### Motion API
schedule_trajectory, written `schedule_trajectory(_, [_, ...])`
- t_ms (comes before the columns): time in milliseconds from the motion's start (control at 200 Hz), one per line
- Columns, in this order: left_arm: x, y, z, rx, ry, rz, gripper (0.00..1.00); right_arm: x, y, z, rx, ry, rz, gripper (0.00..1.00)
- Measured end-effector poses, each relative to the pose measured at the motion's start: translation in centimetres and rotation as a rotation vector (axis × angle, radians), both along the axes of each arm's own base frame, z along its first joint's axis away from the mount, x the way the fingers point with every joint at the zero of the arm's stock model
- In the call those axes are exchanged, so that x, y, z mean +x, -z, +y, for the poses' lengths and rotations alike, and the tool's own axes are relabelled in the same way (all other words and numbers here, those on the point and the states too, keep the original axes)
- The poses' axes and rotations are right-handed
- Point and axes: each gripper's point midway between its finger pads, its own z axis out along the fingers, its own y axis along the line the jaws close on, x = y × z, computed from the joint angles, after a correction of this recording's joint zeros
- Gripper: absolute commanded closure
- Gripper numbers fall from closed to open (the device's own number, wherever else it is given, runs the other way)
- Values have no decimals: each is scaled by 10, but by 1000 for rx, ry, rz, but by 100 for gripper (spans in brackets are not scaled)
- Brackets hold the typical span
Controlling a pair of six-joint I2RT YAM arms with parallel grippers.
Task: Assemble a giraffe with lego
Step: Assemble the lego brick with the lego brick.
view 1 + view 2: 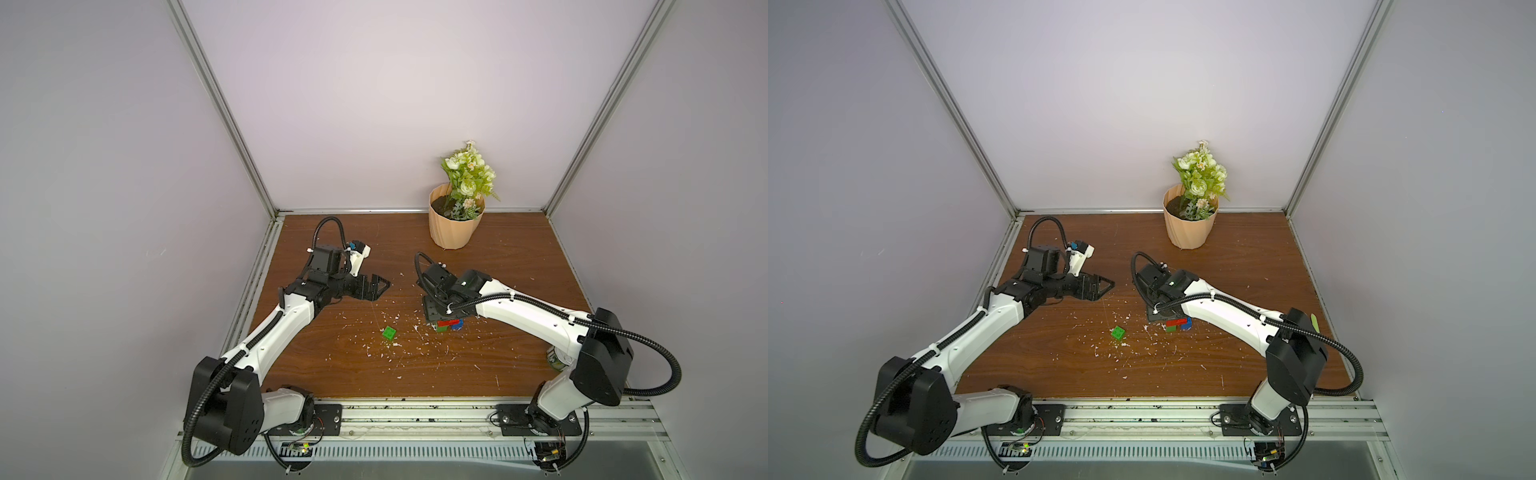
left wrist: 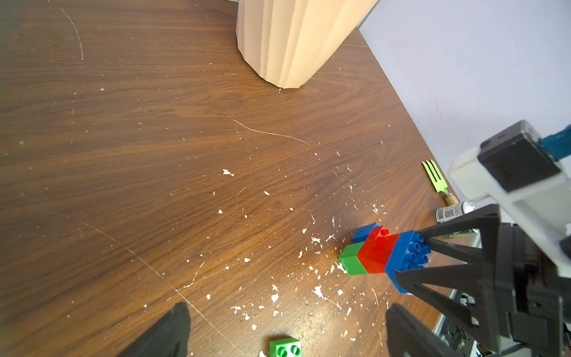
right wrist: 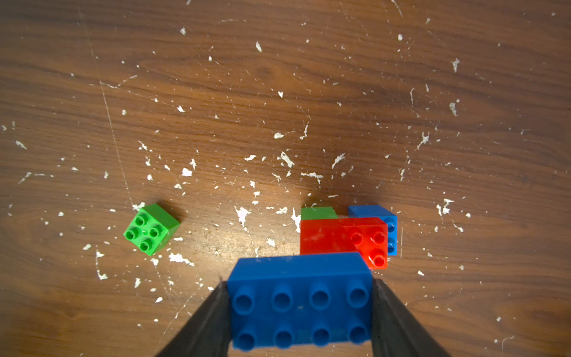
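The right gripper pinches the long blue brick by its ends, on top of the giraffe near the middle of the counter (the arm hides most of it in both top views). The left gripper is wide open and holds nothing. A green brick lies alone nearby.

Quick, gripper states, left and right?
Left gripper: open, empty.
Right gripper: closed on the long blue brick.
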Motion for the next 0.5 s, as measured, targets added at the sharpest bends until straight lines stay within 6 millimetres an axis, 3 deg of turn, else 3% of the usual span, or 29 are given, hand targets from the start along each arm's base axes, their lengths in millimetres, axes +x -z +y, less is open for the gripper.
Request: schedule_trajectory(500, [0, 0, 0, 0, 0, 0, 1, -1, 2, -1, -16, -27, 2, 44])
